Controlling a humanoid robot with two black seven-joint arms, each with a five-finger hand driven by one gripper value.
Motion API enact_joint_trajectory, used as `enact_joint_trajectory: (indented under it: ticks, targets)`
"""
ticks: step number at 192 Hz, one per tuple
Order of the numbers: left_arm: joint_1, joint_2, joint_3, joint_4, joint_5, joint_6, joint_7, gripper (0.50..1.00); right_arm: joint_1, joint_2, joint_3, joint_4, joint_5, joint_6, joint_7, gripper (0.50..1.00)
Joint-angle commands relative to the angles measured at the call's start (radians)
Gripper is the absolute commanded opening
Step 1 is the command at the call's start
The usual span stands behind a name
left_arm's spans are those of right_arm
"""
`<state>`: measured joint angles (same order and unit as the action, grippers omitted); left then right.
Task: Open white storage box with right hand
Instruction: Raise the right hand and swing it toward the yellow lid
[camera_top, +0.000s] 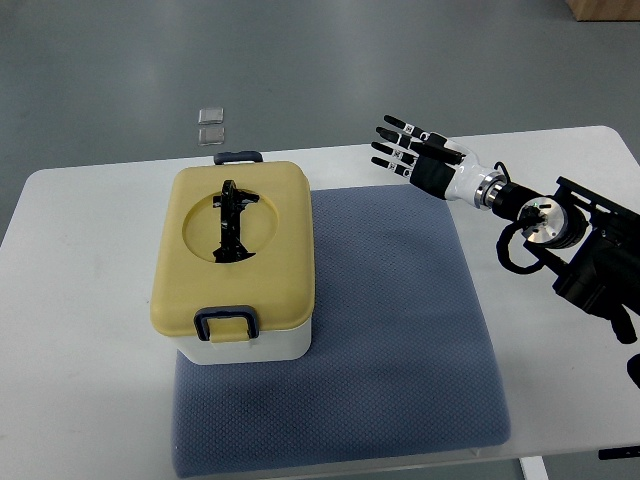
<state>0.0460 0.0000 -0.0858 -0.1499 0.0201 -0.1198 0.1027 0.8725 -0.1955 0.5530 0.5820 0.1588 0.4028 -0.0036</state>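
setting: robotics lab or test room. evidence: plain white table (90, 330) with rounded corners, left of and below the right hand (415, 155); bare grey floor (300, 60) beyond it; blue-grey padded mat (400, 330) below the hand; cardboard edge (605, 8) at far upper right.

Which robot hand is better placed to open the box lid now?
The right robot hand, probably. It hovers with fingers spread, off the box's far right corner, apart from it, and the lid lies closed with both latches down. No left arm shows in the top view.
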Motion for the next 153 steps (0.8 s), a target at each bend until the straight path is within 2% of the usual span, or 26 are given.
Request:
enact_joint_trajectory:
  ticks: [1,46,71,107,127,153]
  targets:
    - [0.0,0.0,-0.002,0.001,0.0,0.0,0.0,1.0,0.0,-0.001,-0.001,-0.001,-0.039,-0.012,-0.001,0.932]
    - [0.0,0.0,0.0,0.001,0.0,0.0,0.0,1.0,0.036,-0.033,0.001,-0.002,-0.105,0.001,0.007,0.932]
    - [0.0,0.0,0.0,0.001,0.0,0.0,0.0,1.0,0.06,-0.038,0.007,-0.001,-0.162,-0.004,0.059,0.93]
    - [0.0,0.0,0.0,0.001,0.0,0.0,0.0,1.0,0.08,-0.038,-0.001,0.002,-0.179,0.001,0.06,0.93]
    - [0.0,0.0,0.0,0.001,0.0,0.0,0.0,1.0,0.092,-0.047,0.001,0.001,-0.303,0.005,0.071,0.928]
    - [0.0,0.0,0.0,0.001,0.0,0.0,0.0,1.0,0.106,-0.099,0.008,0.038,-0.502,0.028,0.14,0.928]
